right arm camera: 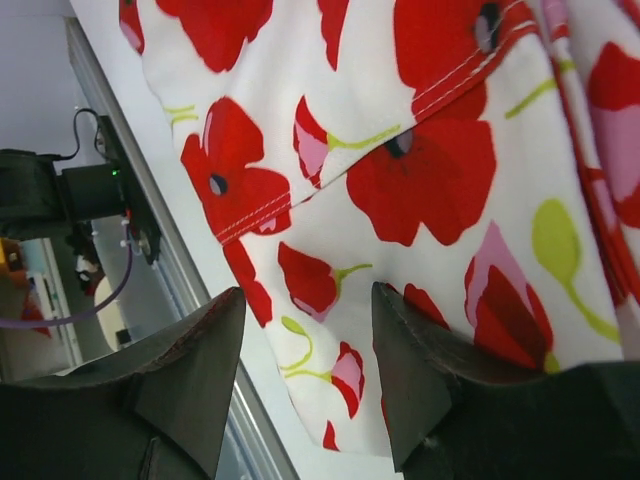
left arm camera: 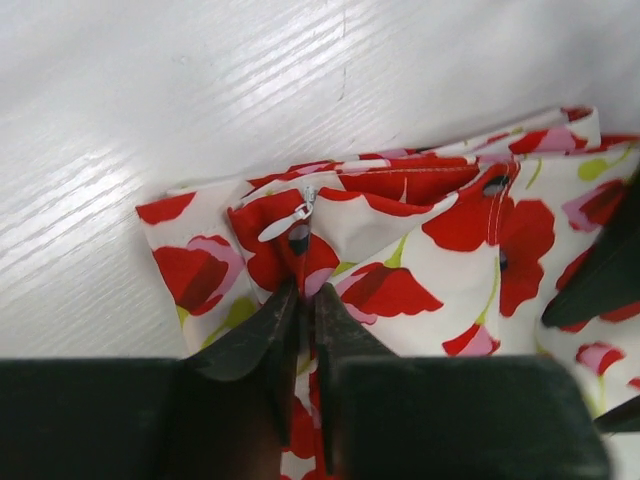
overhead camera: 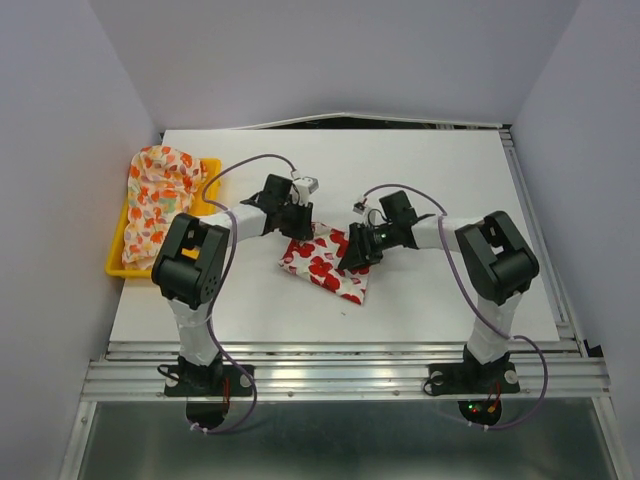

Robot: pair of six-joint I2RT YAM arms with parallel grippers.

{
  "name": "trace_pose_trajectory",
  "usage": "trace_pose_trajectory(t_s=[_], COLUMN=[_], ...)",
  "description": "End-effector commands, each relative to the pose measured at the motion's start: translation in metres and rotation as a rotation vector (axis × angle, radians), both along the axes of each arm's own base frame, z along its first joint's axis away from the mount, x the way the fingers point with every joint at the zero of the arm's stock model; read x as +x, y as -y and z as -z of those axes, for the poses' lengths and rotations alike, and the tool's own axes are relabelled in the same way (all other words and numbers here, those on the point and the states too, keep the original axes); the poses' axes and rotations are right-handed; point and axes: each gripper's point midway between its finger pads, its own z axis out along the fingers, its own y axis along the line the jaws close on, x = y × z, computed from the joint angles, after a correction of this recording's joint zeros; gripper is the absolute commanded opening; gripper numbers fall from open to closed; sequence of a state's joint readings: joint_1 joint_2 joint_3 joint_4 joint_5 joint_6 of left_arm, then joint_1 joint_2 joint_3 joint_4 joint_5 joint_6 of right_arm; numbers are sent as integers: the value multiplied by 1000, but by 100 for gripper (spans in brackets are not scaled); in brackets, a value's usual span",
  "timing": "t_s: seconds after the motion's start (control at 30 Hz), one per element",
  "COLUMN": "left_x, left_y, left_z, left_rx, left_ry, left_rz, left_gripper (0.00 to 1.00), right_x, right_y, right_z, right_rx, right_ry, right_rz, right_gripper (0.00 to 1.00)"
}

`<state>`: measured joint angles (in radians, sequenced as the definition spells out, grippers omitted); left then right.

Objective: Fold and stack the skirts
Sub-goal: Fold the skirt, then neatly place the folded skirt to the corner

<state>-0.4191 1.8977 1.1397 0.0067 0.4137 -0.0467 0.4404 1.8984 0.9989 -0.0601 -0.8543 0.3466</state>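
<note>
The white skirt with large red flowers (overhead camera: 325,262) lies folded into a small packet at the middle of the table (overhead camera: 450,180), between the 2 arms. The left pincer (left arm camera: 307,295) sits at the packet's far-left edge, just below a metal zip pull (left arm camera: 285,222). Its fingers stand almost together with a thin ridge of red cloth between the tips, but whether they actually clamp it cannot be told. The right pincer (right arm camera: 310,300) hangs over the packet's right side with its fingers apart, holding nothing. The cream skirt with orange, red and green print (overhead camera: 155,195) lies crumpled in the yellow tray (overhead camera: 115,262) at the table's left edge.
</note>
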Motion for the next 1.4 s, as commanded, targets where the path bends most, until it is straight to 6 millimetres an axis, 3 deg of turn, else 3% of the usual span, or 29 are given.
trace_pose_trajectory(t_s=[0.0, 0.07, 0.1, 0.2, 0.23, 0.37, 0.4, 0.47, 0.5, 0.53, 0.6, 0.73, 0.9, 1.07, 1.2, 1.3, 1.37], left_x=[-19, -22, -20, -20, -20, -22, -22, -24, -26, -26, -26, -30, -33, -27, -21, -18, -19], left_y=[-35, -36, -35, -42, -44, -54, -56, -63, -70, -73, -82, -95, -106, -118, -121, -122, -123], left_z=[5, -13, -23, -57, -74, -114, -121, -143, -152, -159, -165, -175, -183, -186, -190, -190, -191], left_rx=[108, 101, 90, 94, 89, 90, 92, 98, 106, 110, 134, 172, 211, 245, 261, 272, 289], left_ry=[-35, 7, 34, 132, 175, 262, 286, 352, 387, 414, 444, 471, 478, 484, 484, 474, 473], left_rz=[-4, 26, 24, 18, 9, -35, -43, -61, -84, -95, -126, -166, -201, -269, -290, -286, -277], left_gripper=[31, 38, 41, 70, 71, 76, 98, 98, 98, 98, 98, 98, 98, 98, 98, 98, 98], right_x=[33, 47, 45, 66, 68, 79, 81, 82, 83, 83, 81, 82, 64, 58, 65, 62, 51], right_y=[1, 15, 17, 51, 58, 89, 90, 83, 75, 69, 53, 42, 16, 10, 33, 55, 85], right_z=[6, 14, 14, 25, 27, 28, 18, -5, -29, -42, -74, -97, -80, -36, 24, 46, 54], right_rx=[-94, -215, -226, -444, -488, -659, -657, -613, -568, -529, -485, -465, -468, -582, -767, -879, -943], right_ry=[156, 235, 242, 346, 361, 456, 474, 487, 526, 529, 595, 609, 535, 484, 438, 444, 410], right_rz=[5, 14, -7, 41, 42, 20, 29, 60, 79, 102, 109, 183, 182, 186, 211, 190, 152], right_gripper=[59, 58, 57, 57, 57, 59, 62, 69, 72, 79, 82, 83, 82, 81, 79, 79, 78])
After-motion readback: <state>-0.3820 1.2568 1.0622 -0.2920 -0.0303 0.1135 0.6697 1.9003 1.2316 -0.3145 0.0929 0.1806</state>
